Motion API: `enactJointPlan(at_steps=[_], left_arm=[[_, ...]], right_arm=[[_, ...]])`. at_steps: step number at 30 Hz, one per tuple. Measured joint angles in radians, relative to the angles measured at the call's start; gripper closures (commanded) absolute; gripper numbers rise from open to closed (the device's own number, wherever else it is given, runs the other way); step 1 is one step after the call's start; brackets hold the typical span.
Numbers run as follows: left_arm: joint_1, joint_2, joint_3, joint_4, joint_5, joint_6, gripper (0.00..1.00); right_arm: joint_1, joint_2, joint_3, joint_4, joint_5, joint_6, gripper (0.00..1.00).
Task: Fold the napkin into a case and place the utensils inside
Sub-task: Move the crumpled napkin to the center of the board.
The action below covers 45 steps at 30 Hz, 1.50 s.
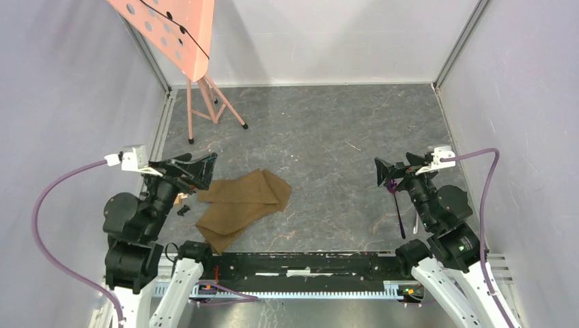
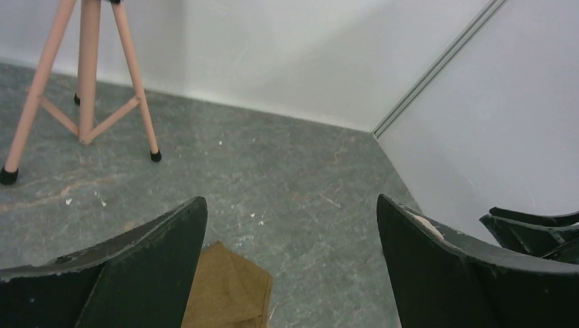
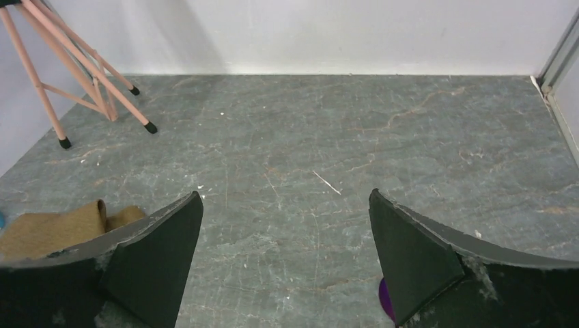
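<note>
The tan-brown napkin (image 1: 242, 203) lies loosely folded and rumpled on the grey floor, left of centre. It also shows in the left wrist view (image 2: 229, 290) and the right wrist view (image 3: 51, 229). My left gripper (image 1: 208, 171) is open and empty, high above the napkin's left end (image 2: 291, 198). My right gripper (image 1: 381, 174) is open and empty at the right (image 3: 285, 193). A utensil with a dark purple handle (image 1: 397, 208) lies under my right gripper; a purple bit shows by its right finger (image 3: 384, 297). A thin silvery utensil (image 1: 416, 222) lies beside it, mostly hidden by the arm.
A pink tripod stand (image 1: 205, 102) with a perforated pink board (image 1: 171, 31) stands at the back left. A small block (image 1: 180, 199) lies by the left arm next to the napkin. White walls enclose the floor on three sides.
</note>
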Motion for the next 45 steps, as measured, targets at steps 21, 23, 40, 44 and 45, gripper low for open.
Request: enactJointPlan(at_steps=[21,23,40,44,45], left_arm=[[0.001,-0.066,-0.21,-0.184,0.056,0.0,0.0],[0.001,-0.085,-0.213,-0.183,0.051,0.0,0.0],[0.001,-0.119,-0.254,-0.179,0.051,0.0,0.0],[0.001,-0.126,-0.254,-0.176,0.05,0.0,0.0],[0.001,-0.128,-0.254,-0.174,0.05,0.0,0.0]], right_arm=[[0.092,0.684,-0.216,0.351,-0.355,0.196,0.02],[0.18,0.806,-0.19,0.394,-0.386,0.224,0.02],[0.759,1.387,0.132,0.587,0.167,0.262,0.23],[0.761,1.472,0.206,0.543,0.269,0.234,0.5],[0.759,1.472,0.206,0.537,0.288,0.233,0.57]])
